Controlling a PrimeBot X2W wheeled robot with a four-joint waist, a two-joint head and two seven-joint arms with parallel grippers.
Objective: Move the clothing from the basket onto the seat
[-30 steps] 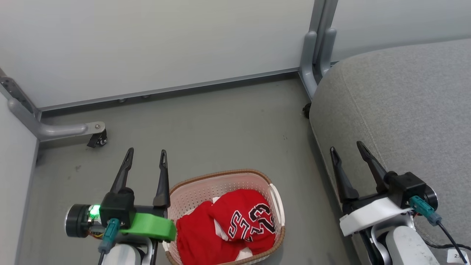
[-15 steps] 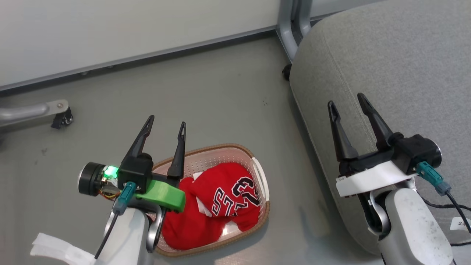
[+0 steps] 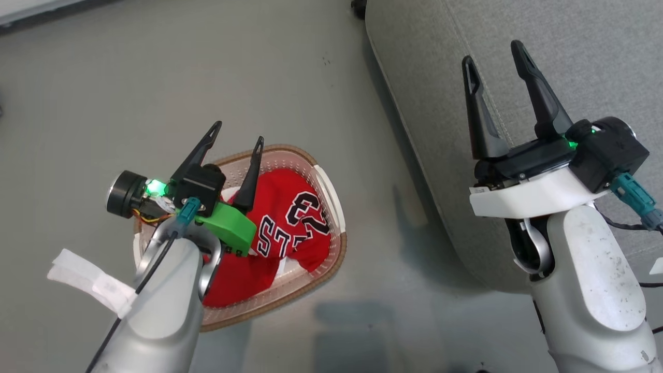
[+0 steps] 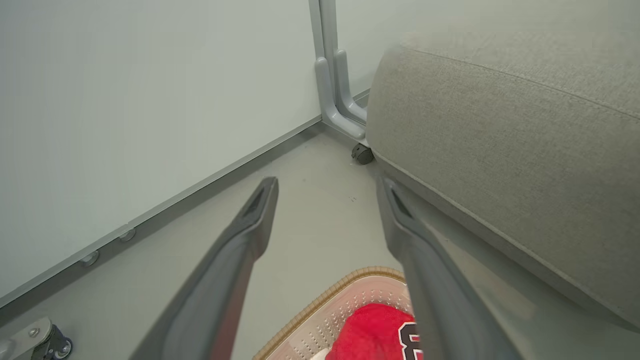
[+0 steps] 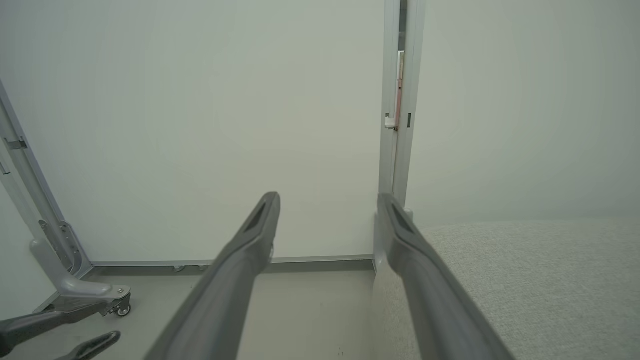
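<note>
At the far left of the head view, a strip of white tape (image 3: pixel 88 282) hangs off the left forearm. The left tool (image 3: pixel 238 132) is poised over the left end of the basket (image 3: pixel 290 151), its two dark fingers spread apart with nothing between them. The left wrist view shows the same spread of this tool (image 4: pixel 329 182), with bare floor (image 4: pixel 320 230) in the gap and the basket's brown rim (image 4: pixel 350 279) below.

The basket stands on the grey floor (image 3: pixel 103 77), and the clothing (image 3: pixel 290 223) lies bunched inside it: red fabric with white trim, a jersey with bold black-and-white lettering lying uppermost. A corner of that red fabric (image 4: pixel 375 330) peeks up at the bottom of the left wrist view.

Right of the basket, across a strip of floor, is the grey upholstered seat (image 3: pixel 570 41), close by but not touching it. No garment lies on the part of the cushion in view.

Furthest right, the right tool (image 3: pixel 493 52) is held over the seat's front edge, fingers wide apart and holding nothing. In its own wrist view the tool (image 5: pixel 327 200) points at a pale wall panel (image 5: pixel 200 125), with the seat (image 5: pixel 525 275) at lower right.
</note>
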